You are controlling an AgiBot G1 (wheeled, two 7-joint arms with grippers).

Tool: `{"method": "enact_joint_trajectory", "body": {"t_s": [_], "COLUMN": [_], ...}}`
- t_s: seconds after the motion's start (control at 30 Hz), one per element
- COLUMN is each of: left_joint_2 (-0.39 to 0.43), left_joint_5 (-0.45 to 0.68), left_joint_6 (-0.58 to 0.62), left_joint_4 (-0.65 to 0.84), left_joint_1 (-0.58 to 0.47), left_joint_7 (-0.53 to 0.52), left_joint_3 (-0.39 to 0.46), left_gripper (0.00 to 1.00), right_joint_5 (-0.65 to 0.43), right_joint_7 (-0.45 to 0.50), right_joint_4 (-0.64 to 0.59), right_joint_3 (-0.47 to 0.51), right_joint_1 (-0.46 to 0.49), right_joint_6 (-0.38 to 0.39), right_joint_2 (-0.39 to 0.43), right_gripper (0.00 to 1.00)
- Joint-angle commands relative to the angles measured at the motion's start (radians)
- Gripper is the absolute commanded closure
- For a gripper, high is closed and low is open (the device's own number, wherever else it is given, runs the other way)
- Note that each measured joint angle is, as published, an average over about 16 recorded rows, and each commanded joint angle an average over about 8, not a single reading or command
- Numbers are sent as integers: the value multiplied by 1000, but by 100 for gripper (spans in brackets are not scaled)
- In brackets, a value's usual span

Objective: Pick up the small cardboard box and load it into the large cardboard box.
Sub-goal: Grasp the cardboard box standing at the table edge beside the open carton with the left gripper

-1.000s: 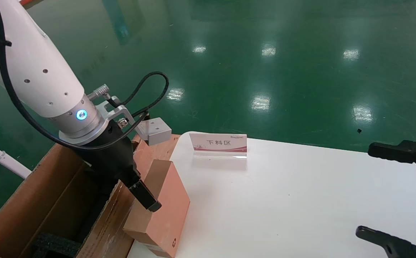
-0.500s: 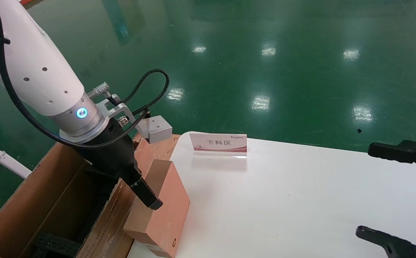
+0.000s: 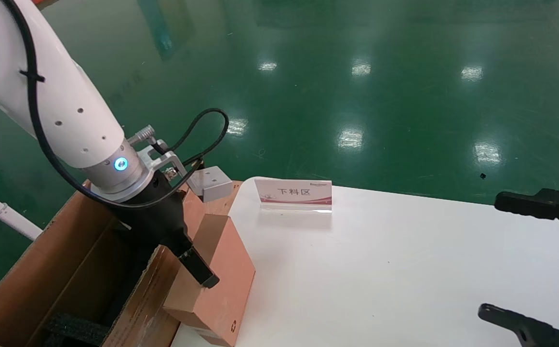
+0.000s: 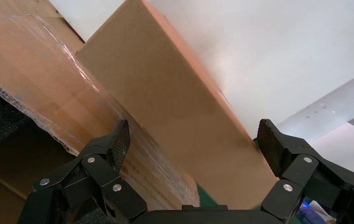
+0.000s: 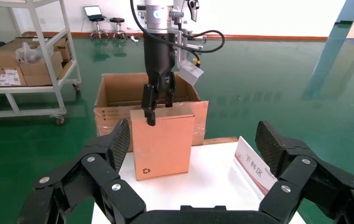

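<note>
The small cardboard box [image 3: 226, 279] stands upright on its long edge at the left edge of the white table [image 3: 380, 270], leaning by the large carton's flap. It also shows in the right wrist view [image 5: 163, 144] and the left wrist view [image 4: 175, 107]. My left gripper [image 3: 193, 274] is open and straddles the box's top edge, one finger on each side, without pinching it [image 4: 193, 140]. The large cardboard box [image 3: 72, 260] sits left of the table, open, with black foam [image 3: 74, 330] inside and a taped flap [image 4: 25, 65]. My right gripper [image 3: 503, 258] is open and parked at the right.
An acrylic sign [image 3: 294, 193] with red and white print stands at the table's far left corner. The green floor lies beyond. In the right wrist view a white shelving cart [image 5: 25, 60] with cartons stands behind the large box.
My left arm has come down and slightly right, setting its open fingers a little lower around the small box's top. The box and the right arm have not moved.
</note>
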Motion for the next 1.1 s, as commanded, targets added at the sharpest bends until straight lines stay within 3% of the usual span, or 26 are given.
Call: {"method": "enact_joint_trajectory", "body": {"t_s": [0.03,0.5,0.6,0.77,0.87,1.1], "left_joint_2": [-1,7,8,7,7,7], "left_joint_5": [3,0,0,0,0,0], "left_joint_6": [-11,-20,-19,-18,-18,-17], "left_joint_4": [7,44,43,41,40,39], "left_joint_1": [12,31,31,31,30,30], "left_joint_7": [8,36,36,35,35,34], "left_joint_3": [3,6,6,6,6,6], "left_gripper": [0,2,39,100,100,100], "right_joint_5": [0,1,1,1,1,1], "right_joint_7": [0,0,0,0,0,0], "right_joint_4": [0,0,0,0,0,0], "right_joint_3": [0,-1,-1,-1,-1,-1], "right_joint_1": [0,0,0,0,0,0], "right_joint_6": [0,1,1,1,1,1], "right_joint_2": [0,0,0,0,0,0], "right_gripper": [0,0,0,60,97,100]}}
